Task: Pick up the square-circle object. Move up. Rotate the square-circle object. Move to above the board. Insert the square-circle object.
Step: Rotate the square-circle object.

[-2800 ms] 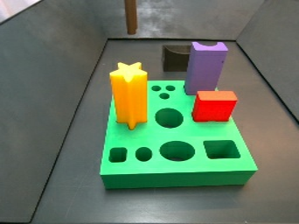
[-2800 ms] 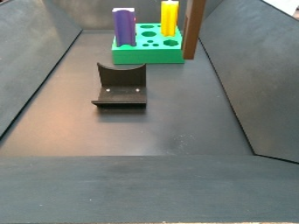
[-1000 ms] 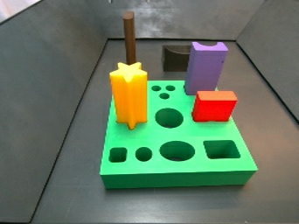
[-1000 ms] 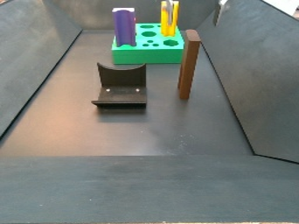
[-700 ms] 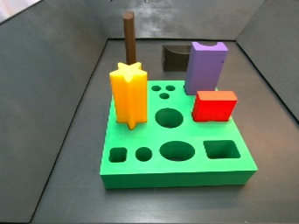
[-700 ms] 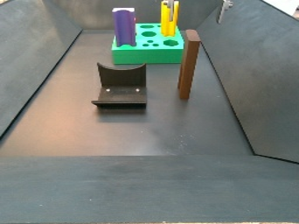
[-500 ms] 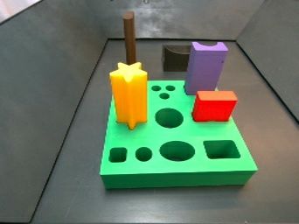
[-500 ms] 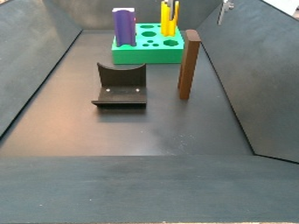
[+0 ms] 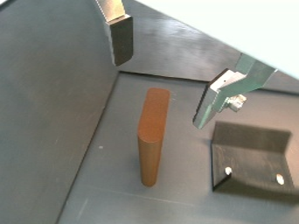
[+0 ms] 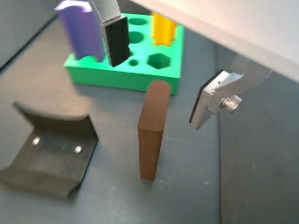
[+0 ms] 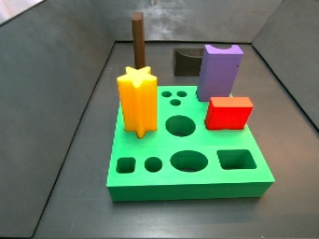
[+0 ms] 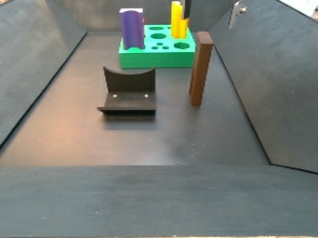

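The square-circle object [image 12: 200, 68] stands upright on the dark floor, free of any grip, just beside the fixture [image 12: 126, 91] and short of the board [image 12: 159, 48]. In both wrist views it [image 9: 152, 136] sits below the gripper [image 9: 170, 66], roughly under the gap between the two fingers [image 10: 208, 98], touching neither. The jaws are spread wide and carry nothing. In a side view only a small part of the gripper [image 12: 236, 11] appears at the upper edge, above the piece; its height over the piece cannot be judged reliably. Farther back, the board [image 11: 187, 140] carries a yellow star prism [image 11: 137, 101], a purple block [image 11: 222, 69] and a red cube [image 11: 229, 112].
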